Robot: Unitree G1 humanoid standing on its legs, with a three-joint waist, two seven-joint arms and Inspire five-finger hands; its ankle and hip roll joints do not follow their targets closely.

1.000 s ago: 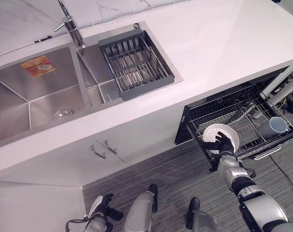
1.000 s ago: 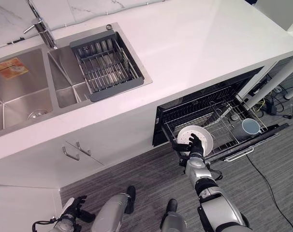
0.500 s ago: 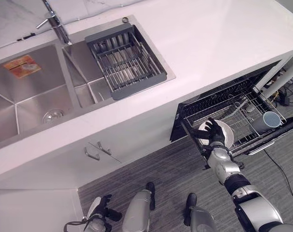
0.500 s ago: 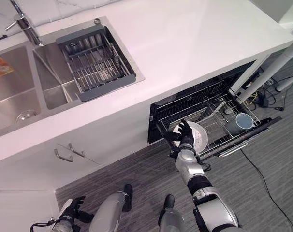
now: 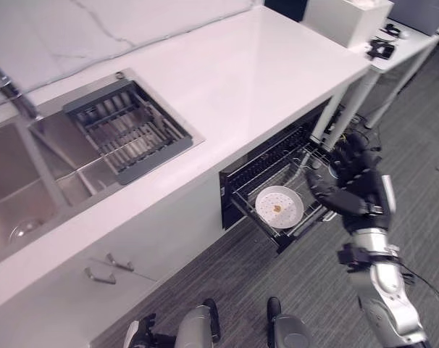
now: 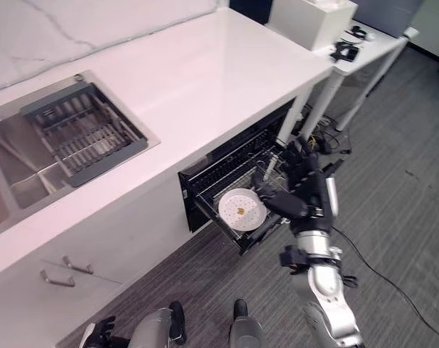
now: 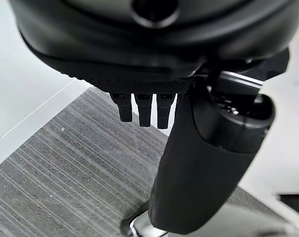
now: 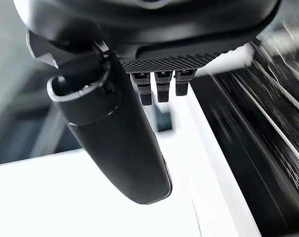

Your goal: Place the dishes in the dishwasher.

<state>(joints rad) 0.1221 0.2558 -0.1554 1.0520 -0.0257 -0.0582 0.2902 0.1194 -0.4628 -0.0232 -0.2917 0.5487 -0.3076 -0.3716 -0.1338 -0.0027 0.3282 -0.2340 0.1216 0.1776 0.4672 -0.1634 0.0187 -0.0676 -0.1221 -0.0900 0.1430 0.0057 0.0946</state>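
— Where is the plate [image 5: 279, 206] right now?

— It lies flat in the pulled-out dishwasher rack [image 5: 253, 190], near the rack's front edge, face up, with a small brownish spot in its middle. Nothing of mine touches it.

— And your right hand [image 5: 348, 177]?

— Raised above the rack's right side, clear of the plate. My fingers [image 6: 300, 161] are spread and only loosely bent, holding nothing. In my right wrist view the thumb [image 8: 115, 133] stands out straight with the fingers short beside it, and the white counter edge and dark dishwasher opening lie past them.

— Your left hand [image 7: 204, 148]?

— Low down by the grey striped floor [image 7: 65, 168], relaxed, empty, thumb straight.

— What else is around?

— The white counter [image 5: 227, 80] runs above the dishwasher. The sink [image 5: 31, 174] sits at its left end, with a dark dish drainer [image 5: 125, 129] set in the basin. A small white table [image 6: 364, 40] stands past the counter's right end.
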